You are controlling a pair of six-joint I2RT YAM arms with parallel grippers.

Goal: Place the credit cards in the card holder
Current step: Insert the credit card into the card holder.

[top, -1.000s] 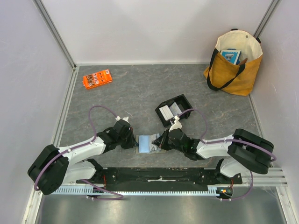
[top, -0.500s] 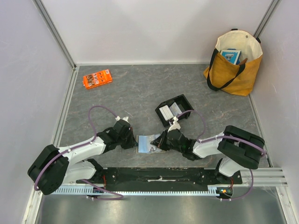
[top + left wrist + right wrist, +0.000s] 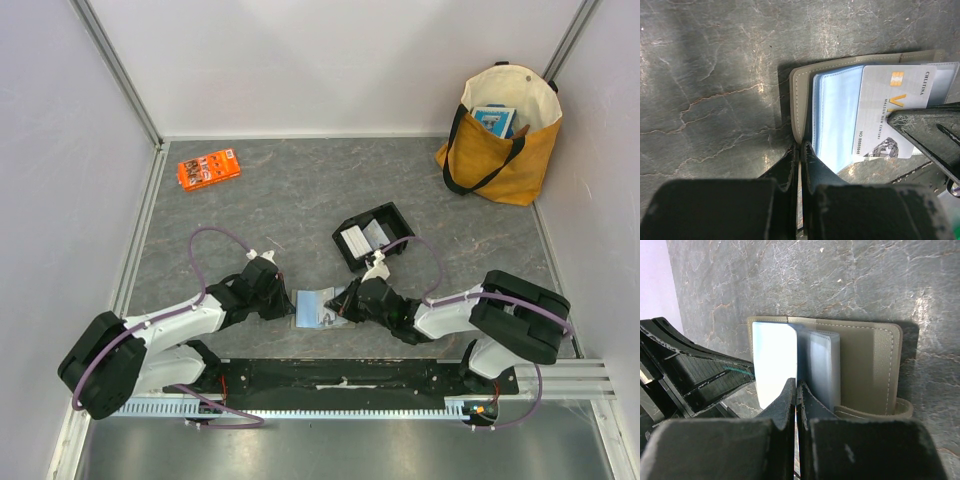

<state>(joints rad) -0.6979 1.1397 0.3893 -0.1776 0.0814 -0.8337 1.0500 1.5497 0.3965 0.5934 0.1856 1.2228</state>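
The taupe-grey card holder [image 3: 312,305] lies open between my two grippers, its pale blue sleeves up. In the left wrist view my left gripper [image 3: 801,146] is shut on the near edge of the card holder's [image 3: 799,95] cover. A whitish-grey credit card [image 3: 890,112] with a gold chip lies partly over the blue sleeves. My right gripper [image 3: 347,303] is shut on that card's far edge. In the right wrist view my right gripper [image 3: 797,384] pinches the card edge-on over the open card holder [image 3: 870,365]. More pale cards [image 3: 354,240] lie in a black tray.
The black open tray [image 3: 388,217] stands just behind the right gripper. An orange packet [image 3: 208,169] lies at the back left. A yellow tote bag [image 3: 500,140] stands at the back right. Walls close in on three sides.
My right gripper has come down a little with the credit card over the holder's blue sleeves. My left gripper has stayed on the holder.
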